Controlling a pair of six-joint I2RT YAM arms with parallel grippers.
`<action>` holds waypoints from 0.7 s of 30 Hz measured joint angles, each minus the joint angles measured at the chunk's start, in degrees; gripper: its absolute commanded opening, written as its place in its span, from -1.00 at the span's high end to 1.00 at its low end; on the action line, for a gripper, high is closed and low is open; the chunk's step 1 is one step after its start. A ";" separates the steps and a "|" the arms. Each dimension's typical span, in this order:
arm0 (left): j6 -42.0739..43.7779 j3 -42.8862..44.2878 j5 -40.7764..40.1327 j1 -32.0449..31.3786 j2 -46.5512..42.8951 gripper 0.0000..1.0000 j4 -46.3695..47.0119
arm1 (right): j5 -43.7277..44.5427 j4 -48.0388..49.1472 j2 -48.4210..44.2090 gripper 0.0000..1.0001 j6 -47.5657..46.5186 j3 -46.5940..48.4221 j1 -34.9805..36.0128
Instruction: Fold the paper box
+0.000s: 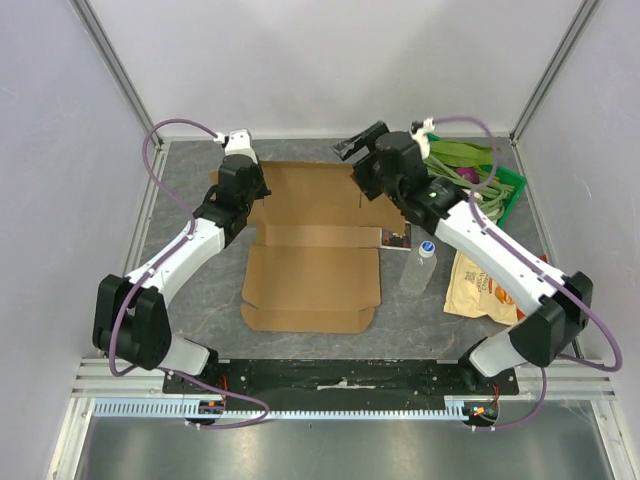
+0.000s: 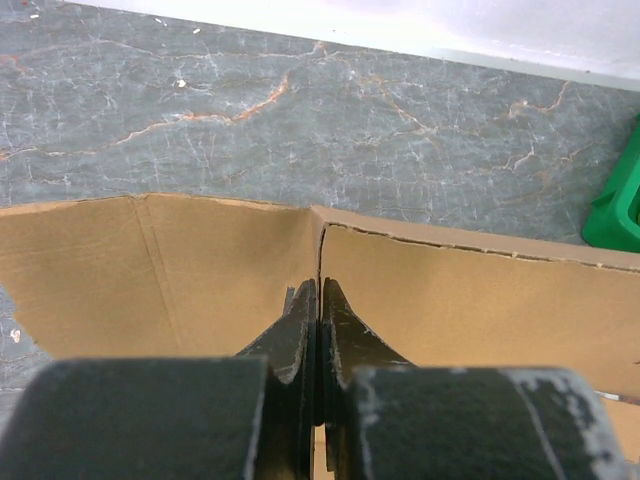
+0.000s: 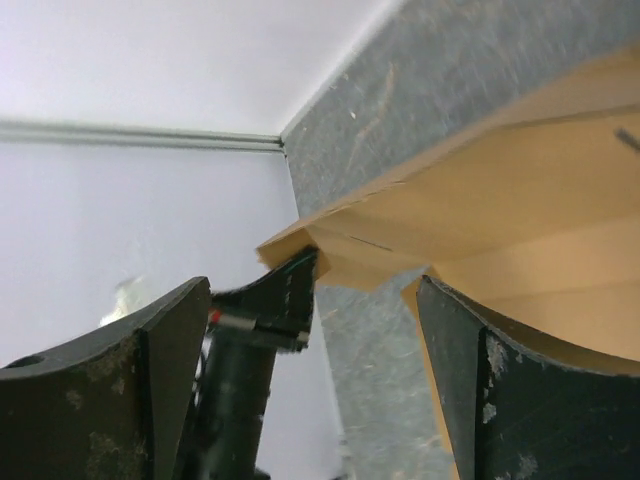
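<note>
The paper box (image 1: 312, 262) is a brown cardboard blank lying mostly flat mid-table, its back panels raised. My left gripper (image 1: 249, 196) is at its back left corner. In the left wrist view the gripper (image 2: 320, 287) has its jaws pressed together on a thin upright edge of the cardboard (image 2: 460, 300), seen edge-on. My right gripper (image 1: 347, 149) is open over the back right edge of the box. In the right wrist view the gripper (image 3: 312, 292) stands wide apart, with the lifted cardboard (image 3: 500, 200) beyond it and the left gripper's finger under a corner.
A green tray (image 1: 511, 187) of leafy vegetables stands at the back right and also shows in the left wrist view (image 2: 618, 205). A clear water bottle (image 1: 419, 266), a tan-and-orange snack bag (image 1: 486, 287) and a small dark packet (image 1: 397, 238) lie right of the box.
</note>
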 measured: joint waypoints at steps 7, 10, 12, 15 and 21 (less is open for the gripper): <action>-0.74 -2.10 -0.20 0.00 -1.38 0.96 2.54 | -3.74 5.95 10.99 -0.40 23.80 -4.98 -0.22; -0.72 -3.10 -0.20 0.00 -1.97 0.96 3.54 | -5.84 7.26 14.86 -0.34 28.55 -4.87 -0.15; -0.72 -4.00 -0.24 0.00 -2.64 0.96 3.76 | -6.58 7.96 16.04 -0.30 31.06 -4.87 -0.15; -0.72 -4.68 -0.24 0.00 -3.30 0.96 4.09 | -6.80 8.74 16.20 -0.27 33.33 -4.81 -0.04; -0.70 -4.74 -0.26 -0.07 -3.65 0.96 5.25 | -6.58 9.77 16.20 0.00 36.26 -4.42 0.17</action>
